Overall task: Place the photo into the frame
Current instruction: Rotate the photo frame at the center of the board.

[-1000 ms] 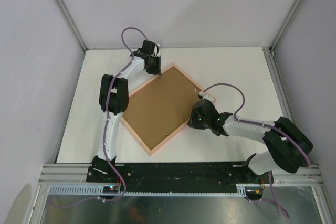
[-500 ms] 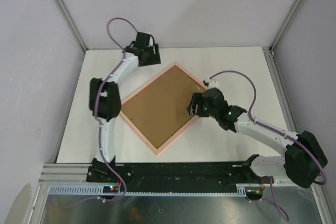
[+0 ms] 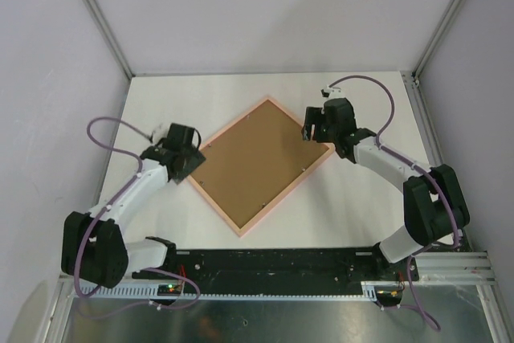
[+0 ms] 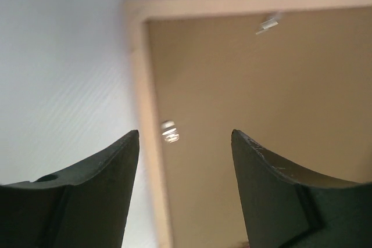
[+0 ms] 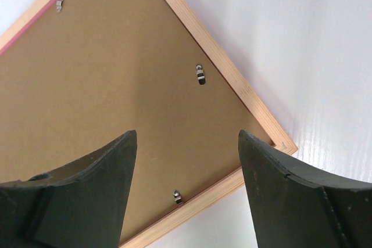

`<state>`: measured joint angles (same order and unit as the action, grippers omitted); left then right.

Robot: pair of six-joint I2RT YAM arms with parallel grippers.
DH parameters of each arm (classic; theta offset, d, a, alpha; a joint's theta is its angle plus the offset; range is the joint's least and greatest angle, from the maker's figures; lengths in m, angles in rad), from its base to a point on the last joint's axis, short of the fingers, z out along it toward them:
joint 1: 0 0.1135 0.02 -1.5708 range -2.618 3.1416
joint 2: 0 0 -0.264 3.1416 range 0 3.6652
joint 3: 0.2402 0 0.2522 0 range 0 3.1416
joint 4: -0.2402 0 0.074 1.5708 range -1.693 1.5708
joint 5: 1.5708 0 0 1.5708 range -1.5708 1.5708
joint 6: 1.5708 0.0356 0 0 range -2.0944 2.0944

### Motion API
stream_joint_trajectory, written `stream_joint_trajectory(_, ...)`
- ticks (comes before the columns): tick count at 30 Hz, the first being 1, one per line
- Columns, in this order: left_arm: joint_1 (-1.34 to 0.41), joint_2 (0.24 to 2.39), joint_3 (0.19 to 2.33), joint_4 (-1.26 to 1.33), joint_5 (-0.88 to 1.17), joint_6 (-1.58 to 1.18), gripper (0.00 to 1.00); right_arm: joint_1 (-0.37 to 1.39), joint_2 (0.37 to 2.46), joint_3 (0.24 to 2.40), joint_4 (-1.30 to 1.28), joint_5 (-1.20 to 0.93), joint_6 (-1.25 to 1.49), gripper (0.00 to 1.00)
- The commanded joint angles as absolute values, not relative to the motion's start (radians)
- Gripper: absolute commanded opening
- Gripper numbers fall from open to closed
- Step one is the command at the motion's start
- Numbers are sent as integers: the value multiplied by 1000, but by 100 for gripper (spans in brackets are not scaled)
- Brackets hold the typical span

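The frame (image 3: 241, 232) lies face down on the white table, turned like a diamond, its pale wood back showing (image 4: 141, 79) (image 5: 256, 107). A plain brown backing board (image 3: 261, 165) fills it, held by small metal clips (image 5: 200, 75). The photo is hidden. My left gripper (image 3: 193, 165) hovers at the frame's left corner; in the left wrist view it (image 4: 185, 135) is open over the frame's edge, holding nothing. My right gripper (image 3: 312, 128) hangs over the frame's right corner; in its wrist view it (image 5: 187, 135) is open and empty above the board.
White table (image 3: 369, 198) is bordered by metal rails, with grey walls around it. The arm bases and a black rail (image 3: 273, 263) line the near edge. Purple cables loop off both arms.
My left arm swung from the frame's far corner down to its left corner. My right gripper moved from the lower right edge up to the right corner. The frame shifted slightly.
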<state>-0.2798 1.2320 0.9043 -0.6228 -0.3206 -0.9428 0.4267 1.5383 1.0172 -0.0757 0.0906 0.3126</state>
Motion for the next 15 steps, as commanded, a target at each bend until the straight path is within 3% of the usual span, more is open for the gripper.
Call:
stream_joint_trajectory(1, -269, 1175, 790, -657, -352, -1100, 68, 407, 1552, 1072, -41, 66, 259, 75)
stream_joint_trajectory(15, -255, 1330, 790, -608, -298, -1130, 65, 401, 1530, 1072, -106, 70, 257, 73)
